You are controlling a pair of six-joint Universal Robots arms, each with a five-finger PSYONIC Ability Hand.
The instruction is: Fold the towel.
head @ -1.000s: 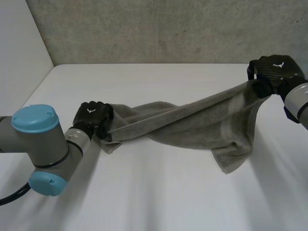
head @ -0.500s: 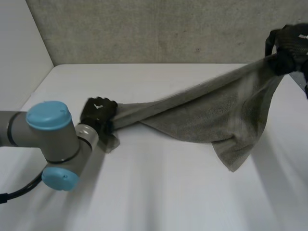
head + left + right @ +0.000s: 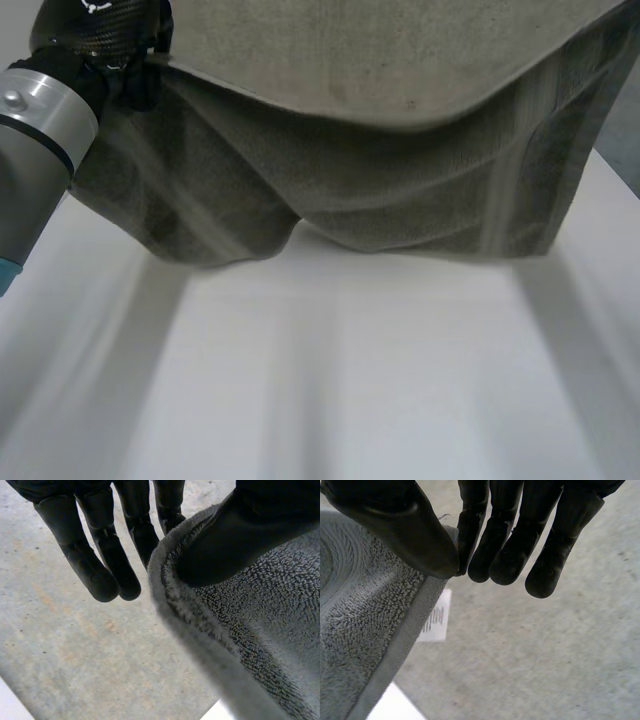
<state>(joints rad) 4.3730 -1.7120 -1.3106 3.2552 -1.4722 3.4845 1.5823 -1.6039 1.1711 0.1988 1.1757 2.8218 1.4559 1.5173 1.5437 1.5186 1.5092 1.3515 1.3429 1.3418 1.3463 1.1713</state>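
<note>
Grey terry towel [image 3: 400,190]: looped pile, flat hem, paler woven bands. Hung spread and sagging over white table [image 3: 350,400], concrete wall [image 3: 350,50] beyond. Left corner pinched between thumb and fingers of left hand [image 3: 100,25], held high; right corner pinched likewise by right hand [image 3: 505,540].

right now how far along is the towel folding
Done: the grey terry towel is picked up and hangs spread over the white table. In hand: the left robot hand and right robot hand each pinch its hem. Left: no fold shows yet.
</note>
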